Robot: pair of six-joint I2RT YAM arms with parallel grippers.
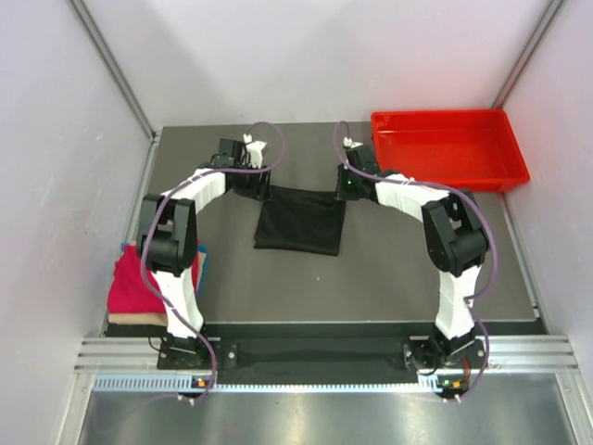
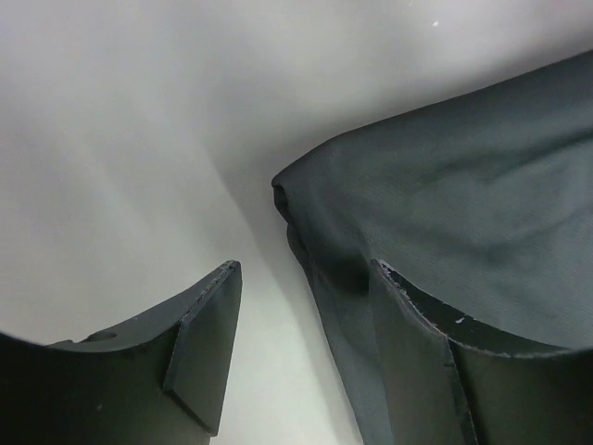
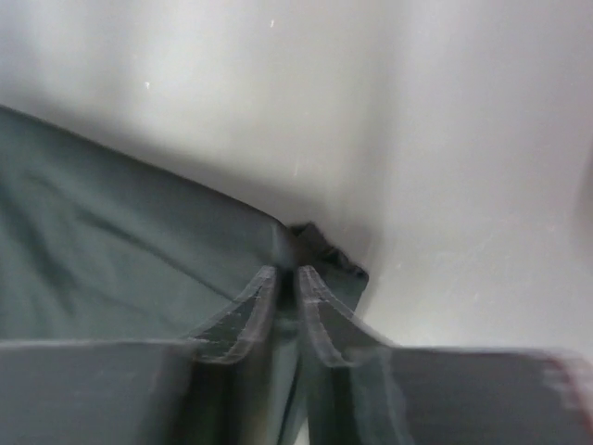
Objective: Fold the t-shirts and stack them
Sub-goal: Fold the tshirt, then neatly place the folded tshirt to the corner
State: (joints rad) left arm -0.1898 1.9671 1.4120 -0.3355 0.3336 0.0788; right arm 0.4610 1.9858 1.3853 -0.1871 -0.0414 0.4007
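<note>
A plain black t-shirt (image 1: 299,221) lies folded in a rough rectangle on the table's middle. My left gripper (image 1: 262,188) is at its far left corner. In the left wrist view the left gripper (image 2: 306,278) is open, and the shirt's corner (image 2: 445,204) lies against the right finger (image 2: 417,352). My right gripper (image 1: 345,188) is at the far right corner. In the right wrist view the right gripper (image 3: 287,273) is shut on the black cloth (image 3: 120,269) there. A crimson red t-shirt (image 1: 130,283) lies folded at the table's left edge, with a blue edge (image 1: 127,247) at its right side.
A rigid red plastic tray (image 1: 448,148) stands at the back right. A beige layer (image 1: 134,320) shows under the crimson shirt. Grey walls close in the left, the back and the right. A metal rail (image 1: 315,357) runs along the near edge.
</note>
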